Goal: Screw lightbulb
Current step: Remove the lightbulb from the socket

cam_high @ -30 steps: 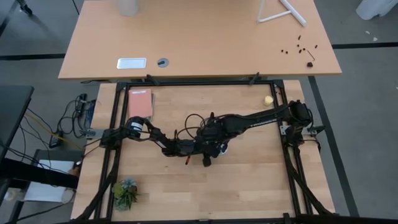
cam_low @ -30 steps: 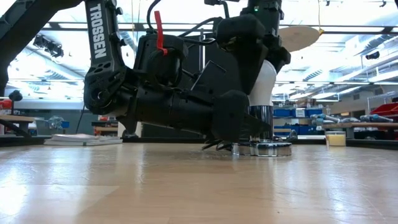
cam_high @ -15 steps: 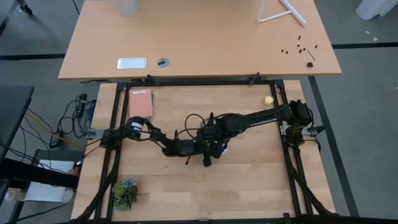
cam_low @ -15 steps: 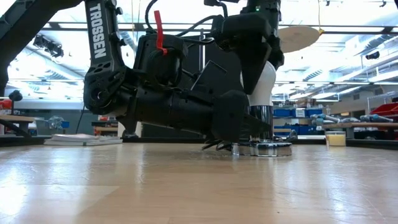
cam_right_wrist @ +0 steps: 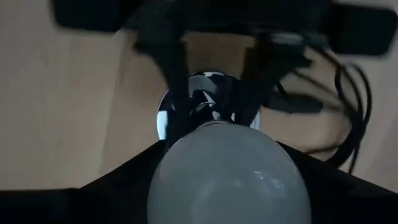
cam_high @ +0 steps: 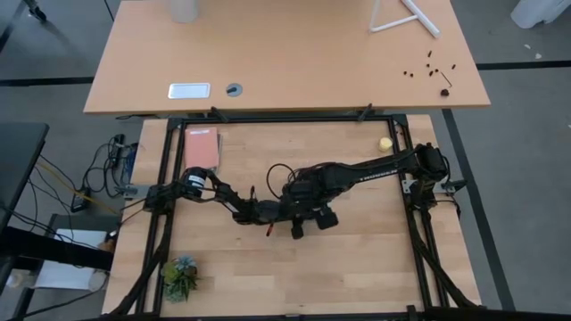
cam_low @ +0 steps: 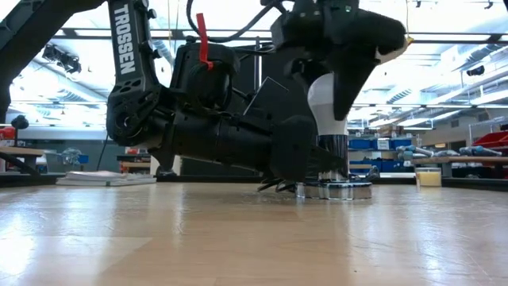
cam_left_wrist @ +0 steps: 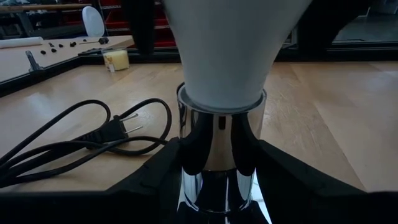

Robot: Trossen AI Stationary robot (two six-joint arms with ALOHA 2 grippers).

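Note:
The white lightbulb (cam_low: 324,99) stands upright with its base in the chrome socket (cam_low: 333,155), whose round disc (cam_low: 335,191) rests on the wooden table. My left gripper (cam_high: 297,219) lies low and level, shut on the socket's stem. My right gripper (cam_high: 314,207) comes from above and is shut on the bulb's globe, which fills the right wrist view (cam_right_wrist: 227,177). The socket's black cord and plug (cam_left_wrist: 93,134) lie on the table beside it. My left gripper pinches the socket's chrome stem (cam_left_wrist: 214,158) between its two fingers (cam_left_wrist: 155,180), just under the bulb. The fingers come level, close to the table top, from the table's left. The socket stands upright on its disc. My right gripper holds the bulb's frosted globe (cam_right_wrist: 227,180) between its two fingers (cam_right_wrist: 118,186), which point down from above. The bulb stands upright in the socket.
A small yellow cylinder stands near the far right corner. A red book (cam_high: 201,148) lies at the far left and a small plant (cam_high: 181,275) at the near left. A black frame edges the table. Bare wood lies toward the near edge.
My right gripper has turned about the upright bulb: in the low view its finger has swung round to the bulb's right side, and in the high view its wrist shows turned. The bulb, the socket and my left gripper have stayed in place.

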